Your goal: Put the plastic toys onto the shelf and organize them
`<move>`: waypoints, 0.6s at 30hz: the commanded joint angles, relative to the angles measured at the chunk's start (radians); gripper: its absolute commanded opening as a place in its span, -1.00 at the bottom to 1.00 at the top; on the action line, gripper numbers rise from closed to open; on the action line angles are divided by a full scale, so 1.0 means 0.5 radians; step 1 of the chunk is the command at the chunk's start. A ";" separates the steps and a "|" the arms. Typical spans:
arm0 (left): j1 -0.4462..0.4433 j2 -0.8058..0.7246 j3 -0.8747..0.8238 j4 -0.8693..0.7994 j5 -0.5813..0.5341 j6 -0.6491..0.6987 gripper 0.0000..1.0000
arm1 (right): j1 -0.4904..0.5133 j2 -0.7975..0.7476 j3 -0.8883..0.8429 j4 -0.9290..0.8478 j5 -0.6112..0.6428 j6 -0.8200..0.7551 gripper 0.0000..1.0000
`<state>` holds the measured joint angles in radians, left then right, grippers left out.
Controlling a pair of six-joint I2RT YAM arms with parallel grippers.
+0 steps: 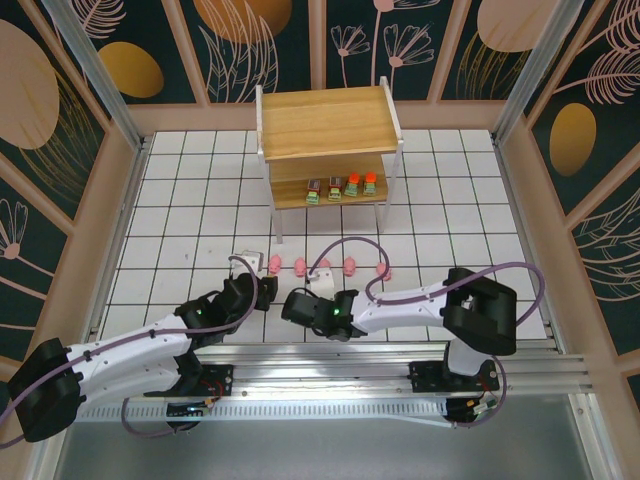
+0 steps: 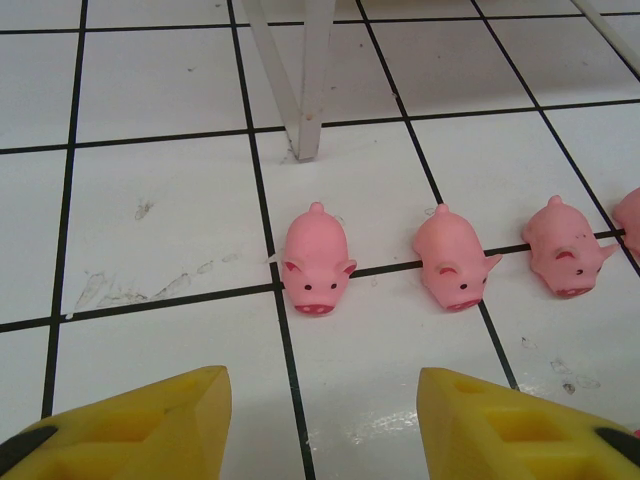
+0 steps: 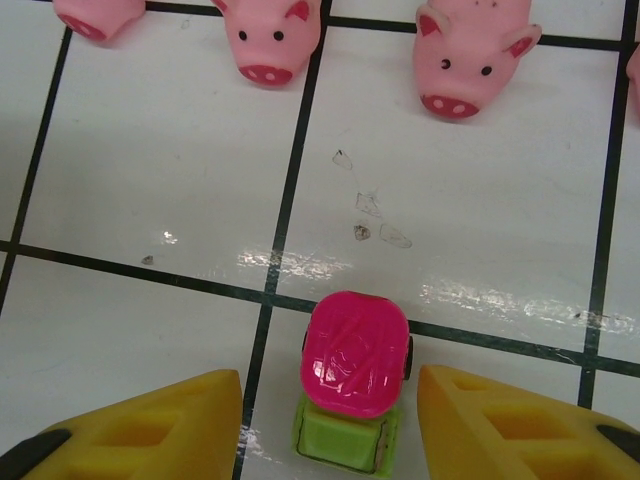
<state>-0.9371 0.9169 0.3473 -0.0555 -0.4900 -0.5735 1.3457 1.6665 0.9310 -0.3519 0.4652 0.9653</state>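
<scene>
White tiled table, black grid lines, scuffed and glossy up close. Hemmed in by dark teal walls painted with leaves and gold ovals, and by a metal rail at the near edge. At the far side, the shelf, four blocky toys on its lower board. In front, pigs in a row on the tiles. Spread and empty, the left gripper, facing one pig. Spread either side of a pink-topped block, unclamped, the right gripper.
</scene>
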 commanded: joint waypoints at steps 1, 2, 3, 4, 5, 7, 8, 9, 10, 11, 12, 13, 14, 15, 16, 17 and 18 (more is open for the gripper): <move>-0.012 -0.021 -0.025 0.040 -0.006 -0.013 0.06 | 0.014 0.047 0.054 -0.092 0.024 0.094 0.00; -0.013 -0.021 -0.025 0.041 -0.008 -0.013 0.06 | 0.014 0.057 0.055 -0.097 0.019 0.100 0.01; -0.010 -0.021 -0.026 0.043 -0.003 -0.010 0.06 | 0.013 0.069 0.058 -0.100 0.017 0.105 0.01; -0.010 -0.021 -0.026 0.043 -0.004 -0.010 0.06 | 0.013 0.080 0.062 -0.103 0.012 0.107 0.01; -0.010 -0.021 -0.025 0.044 -0.002 -0.010 0.06 | 0.014 0.096 0.067 -0.109 0.010 0.110 0.01; -0.012 -0.024 -0.029 0.044 -0.005 -0.010 0.06 | 0.015 0.119 0.072 -0.112 0.005 0.112 0.00; -0.013 -0.024 -0.029 0.044 -0.006 -0.010 0.06 | 0.013 0.130 0.074 -0.112 0.002 0.113 0.00; -0.012 -0.027 -0.030 0.044 -0.007 -0.009 0.06 | 0.015 0.135 0.072 -0.107 -0.002 0.110 -0.01; -0.011 -0.027 -0.032 0.046 -0.007 -0.010 0.06 | 0.015 0.140 0.072 -0.100 -0.007 0.107 -0.02; -0.012 -0.030 -0.032 0.047 -0.007 -0.010 0.07 | 0.015 0.146 0.071 -0.092 -0.009 0.104 -0.04; -0.010 -0.030 -0.032 0.047 -0.008 -0.012 0.07 | 0.014 0.149 0.071 -0.088 -0.010 0.103 -0.05; -0.012 -0.032 -0.030 0.047 -0.007 -0.012 0.07 | 0.012 0.154 0.068 -0.082 -0.016 0.103 -0.07; -0.011 -0.033 -0.033 0.047 -0.007 -0.012 0.07 | 0.011 0.160 0.067 -0.082 -0.017 0.103 -0.10; -0.011 -0.033 -0.034 0.047 -0.005 -0.013 0.07 | 0.010 0.161 0.063 -0.082 -0.021 0.106 -0.12; -0.012 -0.036 -0.034 0.044 -0.005 -0.013 0.07 | 0.012 0.167 0.063 -0.079 -0.024 0.109 -0.14; -0.011 -0.036 -0.035 0.042 -0.006 -0.013 0.07 | 0.012 0.166 0.059 -0.073 -0.026 0.110 -0.15; -0.010 -0.039 -0.035 0.046 -0.007 -0.013 0.07 | 0.012 0.168 0.058 -0.070 -0.029 0.108 -0.17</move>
<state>-0.9371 0.9108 0.3454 -0.0551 -0.4896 -0.5735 1.3457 1.7348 0.9455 -0.3733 0.4431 0.9947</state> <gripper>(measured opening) 0.534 0.418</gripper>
